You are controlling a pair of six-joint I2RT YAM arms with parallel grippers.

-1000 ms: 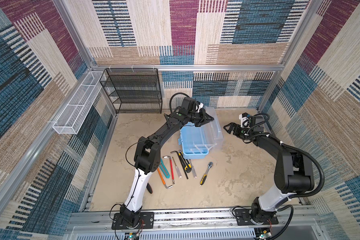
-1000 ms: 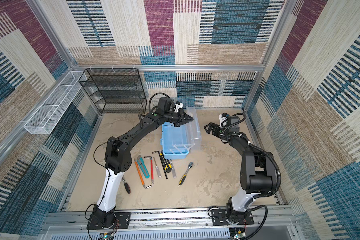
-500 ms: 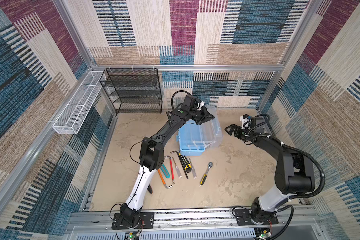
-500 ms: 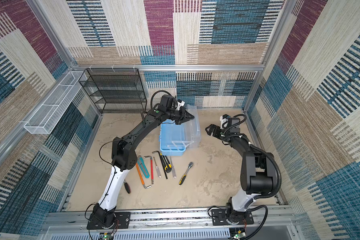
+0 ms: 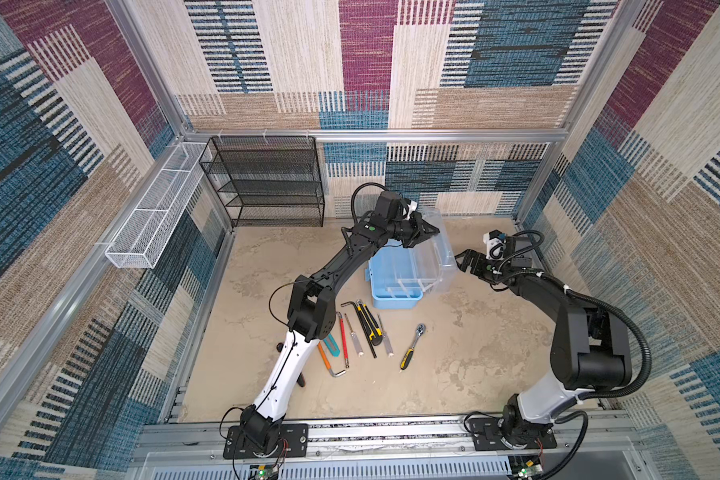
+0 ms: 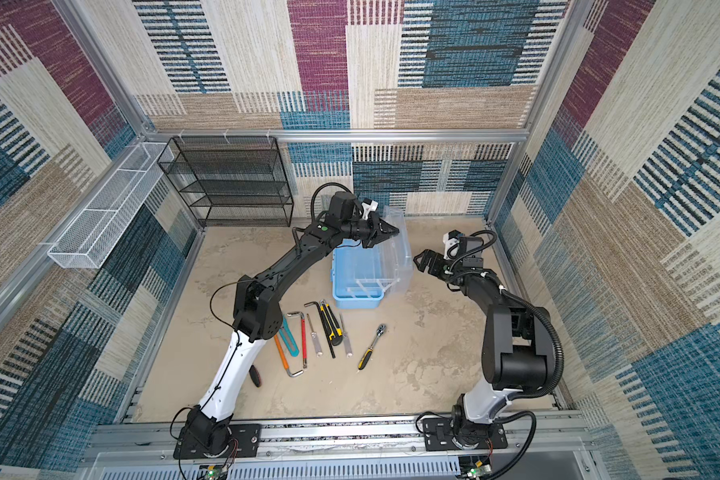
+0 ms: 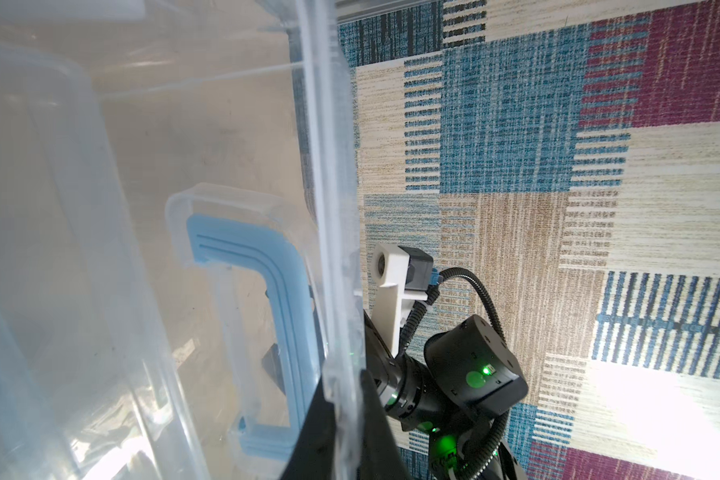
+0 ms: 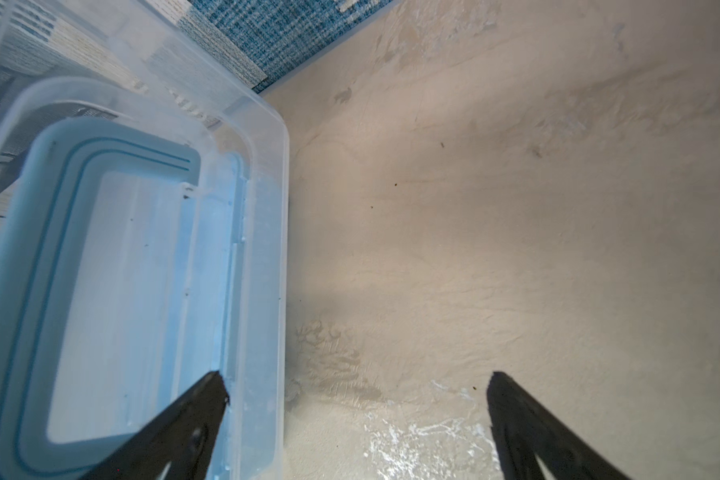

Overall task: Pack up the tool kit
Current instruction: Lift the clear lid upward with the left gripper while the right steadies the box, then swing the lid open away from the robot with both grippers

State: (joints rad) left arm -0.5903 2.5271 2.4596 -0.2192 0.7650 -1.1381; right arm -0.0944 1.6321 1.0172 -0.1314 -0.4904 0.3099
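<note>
The packing looked barely begun on the sandy surface (image 5: 474, 353). The step in hand, as I judged it, was getting the box open and holding it open, with no tool loaded yet.

Against the back wall stood the black wire-mesh rack (image 5: 267, 183), and along the side wall hung the long white mesh basket (image 5: 154, 212). I could see nothing in either.

The light blue toolbox (image 5: 395, 302) sat on the surface in front of the rack. Its clear lid (image 5: 439, 249) was swung up and leaned toward the right arm. The left claw (image 5: 431, 230) was pressed together on the lid's free edge, and the left wrist view showed its black fingers (image 7: 375, 415) pinching that clear rim, with the blue handle (image 7: 275, 291) showing through the plastic. The right claw (image 5: 463, 262) hung spread wide just beside the outside of the lid, gripping nothing.

A clear divided tray (image 5: 404, 282) lay inside the box, and I could make out no tools in its compartments.

The tools lay in a loose row on the surface, just in front of the box:
- an orange L-shaped hex key
- a ratchet (image 5: 412, 347)
- a black-and-yellow utility knife (image 5: 370, 322)
- a teal utility knife (image 5: 332, 347)
- a red L-shaped hex key
- a few slimmer pieces I could not name

By my reckoning, the next move called for the lid to stay propped. The free right claw would then have to reach down to the row and close squarely on one thin handle.
</note>
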